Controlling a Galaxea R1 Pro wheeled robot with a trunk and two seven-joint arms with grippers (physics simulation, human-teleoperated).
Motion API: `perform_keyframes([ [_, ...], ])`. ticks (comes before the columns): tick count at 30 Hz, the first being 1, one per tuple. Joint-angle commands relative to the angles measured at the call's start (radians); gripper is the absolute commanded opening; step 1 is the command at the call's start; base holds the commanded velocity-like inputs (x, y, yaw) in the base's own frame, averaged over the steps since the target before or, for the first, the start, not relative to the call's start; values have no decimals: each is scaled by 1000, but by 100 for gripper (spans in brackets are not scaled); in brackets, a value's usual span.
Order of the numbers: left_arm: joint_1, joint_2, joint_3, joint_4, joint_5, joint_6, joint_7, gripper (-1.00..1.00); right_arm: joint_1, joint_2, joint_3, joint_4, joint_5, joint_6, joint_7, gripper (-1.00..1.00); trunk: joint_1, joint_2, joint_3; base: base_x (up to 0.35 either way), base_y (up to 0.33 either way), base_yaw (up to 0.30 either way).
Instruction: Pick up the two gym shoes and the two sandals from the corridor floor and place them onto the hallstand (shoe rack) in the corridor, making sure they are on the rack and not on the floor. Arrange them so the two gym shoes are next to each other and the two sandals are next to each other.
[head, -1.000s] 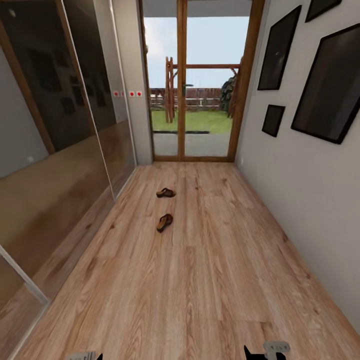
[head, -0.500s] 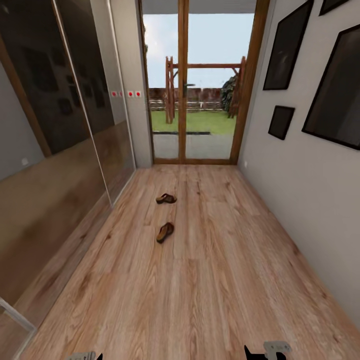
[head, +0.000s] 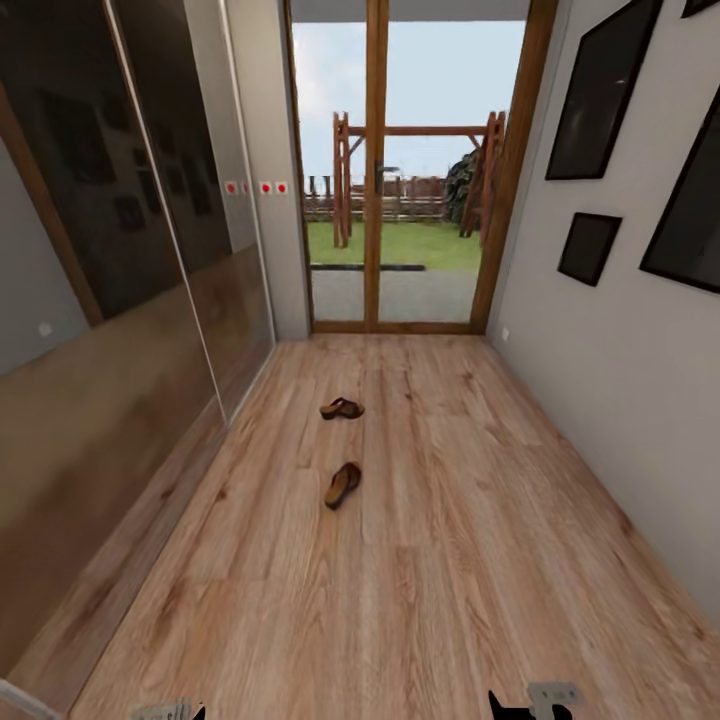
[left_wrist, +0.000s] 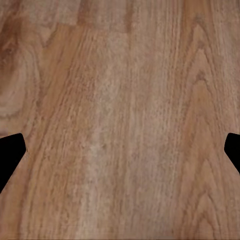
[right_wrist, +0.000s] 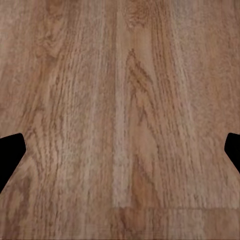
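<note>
At the bottom edge of the head view, parts of both arms poke into sight: the left gripper (head: 165, 711) as a grey-and-black piece at the lower left, the right gripper (head: 530, 703) as a black shape with a grey block at the lower right. In the left wrist view the left gripper's 2 black fingers (left_wrist: 10, 155) sit at opposite edges of the picture, spread wide with nothing between them but wood grain. The right wrist view shows the same for the right gripper: its fingers (right_wrist: 10, 155) are far apart, holding nothing, over bare planks.

The corridor floor (head: 450, 560) is light brown wood plank with clear grain and knots, running straight ahead from the robot. On it lie the 2 sandals, brown with tan footbeds. The nearer sandal (head: 342, 485) lies a little left of the corridor's middle, pointing roughly along the planks and tilted slightly to the right. The farther sandal (head: 342, 409) lies beyond it, turned crosswise to the planks. The 2 are apart, with bare floor between them.

Along the left side runs a wardrobe with glossy dark sliding doors (head: 120, 250) that mirror the floor. The right wall (head: 600, 350) is pale and carries several black picture frames (head: 590, 248). At the far end stands a wood-framed glass door (head: 405, 200), and through it a lawn, a wooden garden frame and a fence show under a pale sky
</note>
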Motion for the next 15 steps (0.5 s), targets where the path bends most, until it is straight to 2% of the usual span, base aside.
perform_keyframes([
  [1, -1, -1, 9, 1, -9, -5, -6, 100, -1, 0, 7, 1, -11, -4, 5, 100, 0, 0, -1, 286, 202, 0],
  [15, -1, -1, 9, 1, -9, -5, -6, 100, -1, 0, 7, 1, -11, -3, 5, 100, 0, 0, -1, 283, 208, 0],
])
